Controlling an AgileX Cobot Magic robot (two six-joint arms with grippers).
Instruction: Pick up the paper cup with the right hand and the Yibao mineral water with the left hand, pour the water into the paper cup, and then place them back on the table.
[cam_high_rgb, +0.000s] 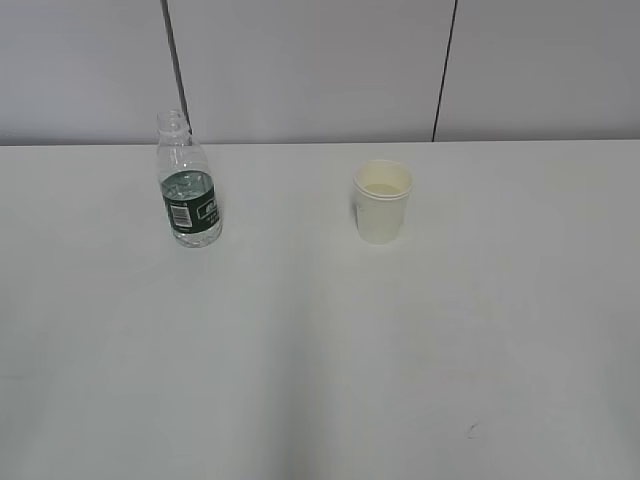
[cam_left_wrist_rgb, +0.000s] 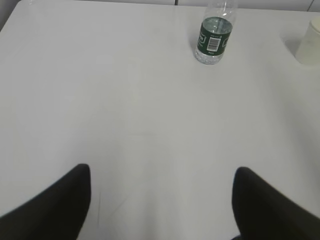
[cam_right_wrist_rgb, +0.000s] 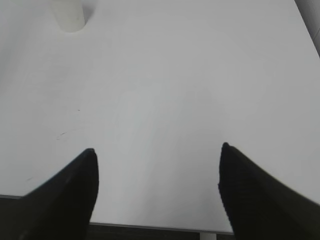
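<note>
Background, exterior view: a pale grey panelled wall (cam_high_rgb: 310, 70) runs behind the work area. Two dark vertical seams divide it, the left seam (cam_high_rgb: 176, 62) leaning slightly, the right seam (cam_high_rgb: 445, 70) also off plumb. Right wrist view: a dark strip of floor (cam_right_wrist_rgb: 150, 232) shows below the near edge. No other non-task items visible.

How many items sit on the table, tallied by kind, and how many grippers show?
Bottles: 1, the bottle, upright, uncapped, on the table
Cups: 1, the cup, upright, apart from the bottle
Grippers: 2, the left gripper and the right gripper, both open and holding nothing
Total: 2 items on the table, 2 grippers
</note>
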